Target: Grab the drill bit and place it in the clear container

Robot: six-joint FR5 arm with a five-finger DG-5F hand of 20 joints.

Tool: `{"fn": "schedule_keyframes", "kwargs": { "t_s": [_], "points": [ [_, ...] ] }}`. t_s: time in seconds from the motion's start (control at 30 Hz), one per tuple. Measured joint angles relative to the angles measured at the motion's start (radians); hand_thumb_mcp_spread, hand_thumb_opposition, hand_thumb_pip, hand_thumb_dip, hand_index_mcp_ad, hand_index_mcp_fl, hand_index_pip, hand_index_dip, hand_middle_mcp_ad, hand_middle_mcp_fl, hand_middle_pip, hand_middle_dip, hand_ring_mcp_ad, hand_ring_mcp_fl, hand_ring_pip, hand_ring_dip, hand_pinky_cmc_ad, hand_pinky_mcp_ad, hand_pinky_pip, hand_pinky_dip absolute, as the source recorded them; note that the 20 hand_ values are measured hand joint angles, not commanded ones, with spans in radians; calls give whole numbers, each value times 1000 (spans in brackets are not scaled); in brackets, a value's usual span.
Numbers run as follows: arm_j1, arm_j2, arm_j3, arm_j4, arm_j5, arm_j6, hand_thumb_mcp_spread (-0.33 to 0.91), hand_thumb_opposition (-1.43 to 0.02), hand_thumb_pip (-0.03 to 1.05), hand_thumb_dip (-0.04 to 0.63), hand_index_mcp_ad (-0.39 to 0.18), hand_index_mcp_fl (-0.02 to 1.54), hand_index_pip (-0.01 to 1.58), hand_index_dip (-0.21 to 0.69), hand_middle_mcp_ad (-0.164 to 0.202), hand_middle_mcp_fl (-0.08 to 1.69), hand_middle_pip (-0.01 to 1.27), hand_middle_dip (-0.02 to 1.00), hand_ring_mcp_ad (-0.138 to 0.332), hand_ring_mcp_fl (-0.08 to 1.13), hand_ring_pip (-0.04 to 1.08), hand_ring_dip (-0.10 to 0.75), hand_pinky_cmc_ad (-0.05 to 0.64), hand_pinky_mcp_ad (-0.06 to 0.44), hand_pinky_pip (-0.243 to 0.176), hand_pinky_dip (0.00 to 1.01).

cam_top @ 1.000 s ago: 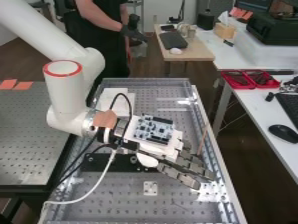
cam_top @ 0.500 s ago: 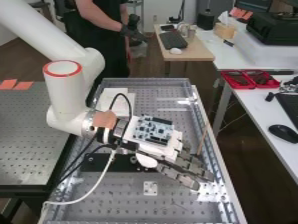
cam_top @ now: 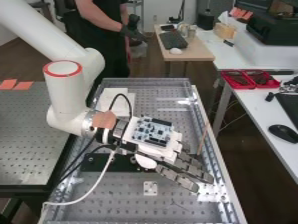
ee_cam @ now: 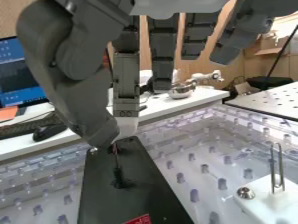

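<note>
In the high view the hand (cam_top: 178, 178) is over the near part of the bench (cam_top: 120, 200), slanting down to the right, with a circuit board (cam_top: 152, 131) on its back. Much of the black plate (cam_top: 118, 163) is covered by the hand and by the white cable (cam_top: 100, 181) crossing it.

In the wrist view, a thin dark upright rod, apparently the drill bit (ee_cam: 118, 162), is at the black plate, beneath the hand (ee_cam: 83, 95). Its upper end is partly hidden by the hand, and its foot merges into a dark patch, so where it ends is hard to make out. The hand is partly closed; whether it is gripping the bit cannot be told. A red label on the plate is cut off by the picture's edge, as is the white block (ee_cam: 266, 202) carrying a thin metal loop (ee_cam: 272, 172).

Clear plastic (cam_top: 171, 85) with bright glints lies at the far end of the bench; whether it is a wall, a lid or a box is unclear. White sheets (cam_top: 122, 99) lie at the far left, partly behind a looped black cable (cam_top: 130, 101). On the right desk, the red trays (cam_top: 250, 80) are farther off than the mouse (cam_top: 284, 133), and the keyboard (cam_top: 289, 106) is cut off.
</note>
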Motion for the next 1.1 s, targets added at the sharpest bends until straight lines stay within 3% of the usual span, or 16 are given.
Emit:
{"fn": "schedule_keyframes", "kwargs": {
  "t_s": [1.1],
  "points": [
    [0,-4,0,6,-20,6,389,-923,710,283,-63,401,1304,87,89,333,119,202,113,-14,110,-9,293,157,-93,192]
  ]
}}
